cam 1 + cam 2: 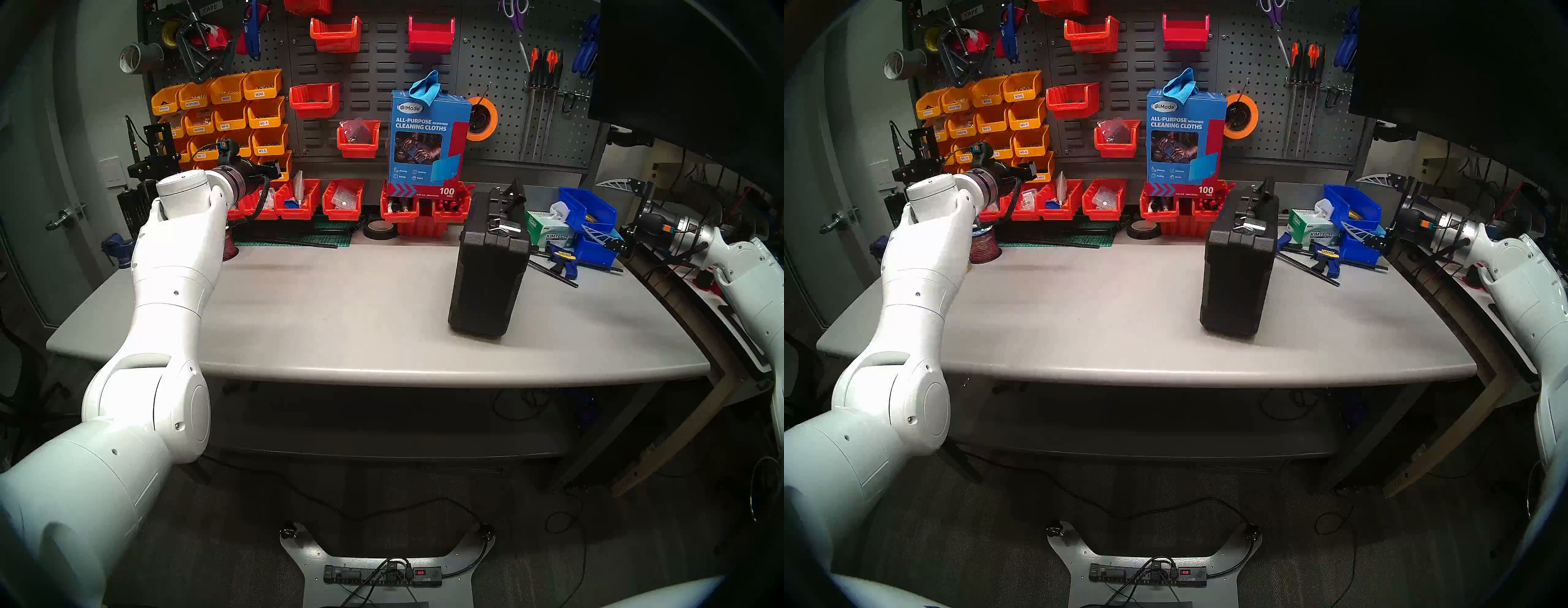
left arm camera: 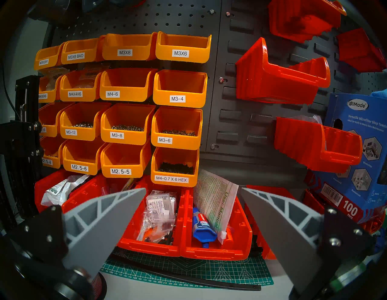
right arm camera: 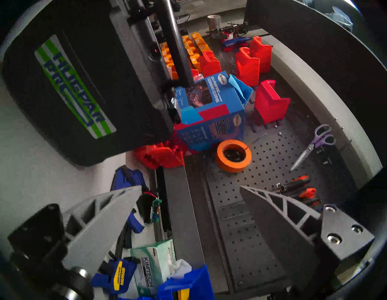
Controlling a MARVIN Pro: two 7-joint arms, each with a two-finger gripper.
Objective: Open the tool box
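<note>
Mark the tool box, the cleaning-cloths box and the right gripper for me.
tool box (image 1: pixel 488 276): head left view, on its dark front face.
cleaning-cloths box (image 1: pixel 428 140): head left view, on the printed blue front.
right gripper (image 3: pixel 190 190): right wrist view, midway between the open fingertips.

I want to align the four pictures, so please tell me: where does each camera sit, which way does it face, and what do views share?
Head stereo left: high, facing the grey table; both white arms show.
Head stereo right: nearly the same view, slightly shifted.
Left wrist: faces the labelled orange plastic bins; open left claw at the bottom.
Right wrist: turned sideways, sees the upright black plastic tool box; open right claw.
Shared: the blue cardboard cleaning-cloths box appears everywhere.
</note>
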